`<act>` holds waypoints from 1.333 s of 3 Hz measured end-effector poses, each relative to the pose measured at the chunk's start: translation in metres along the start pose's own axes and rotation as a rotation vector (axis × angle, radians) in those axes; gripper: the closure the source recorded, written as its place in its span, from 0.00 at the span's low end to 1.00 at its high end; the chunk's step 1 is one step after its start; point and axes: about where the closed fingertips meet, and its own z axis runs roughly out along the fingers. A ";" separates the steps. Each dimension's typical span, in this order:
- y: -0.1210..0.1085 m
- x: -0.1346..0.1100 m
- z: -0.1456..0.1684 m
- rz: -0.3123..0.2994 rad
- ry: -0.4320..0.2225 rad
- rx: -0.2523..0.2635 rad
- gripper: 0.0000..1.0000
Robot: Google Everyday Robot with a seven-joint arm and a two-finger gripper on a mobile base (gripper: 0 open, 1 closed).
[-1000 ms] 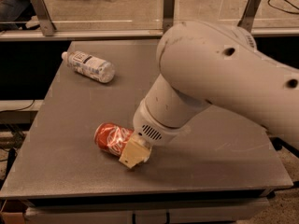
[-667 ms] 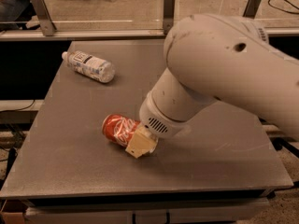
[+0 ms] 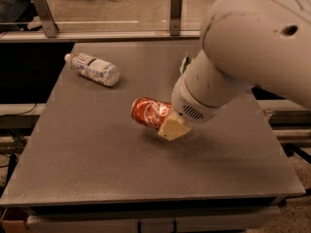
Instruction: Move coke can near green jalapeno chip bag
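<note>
The red coke can [image 3: 149, 113] hangs on its side just above the grey table [image 3: 97, 169], near the middle. My gripper [image 3: 171, 126] is shut on its right end; one pale fingertip [image 3: 173, 129] shows below the can. Only a small green corner of the green jalapeno chip bag [image 3: 185, 63] shows behind my white arm [image 3: 243, 47], toward the back right of the table. The rest of the bag is hidden by the arm.
A clear plastic bottle [image 3: 93, 69] with a white label lies on its side at the back left of the table. A glass railing with metal posts [image 3: 176, 11] runs behind the table. The table's front edge is near the bottom of the view.
My gripper has carried the coke can up off the table and to the right and back, toward the chip bag. The bottle has not moved.
</note>
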 end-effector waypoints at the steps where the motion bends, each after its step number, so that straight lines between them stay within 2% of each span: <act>1: -0.022 0.023 -0.009 -0.118 0.023 0.040 1.00; 2: -0.054 0.055 -0.011 -0.156 0.051 0.055 1.00; 4: -0.128 0.111 -0.009 -0.107 0.096 0.081 1.00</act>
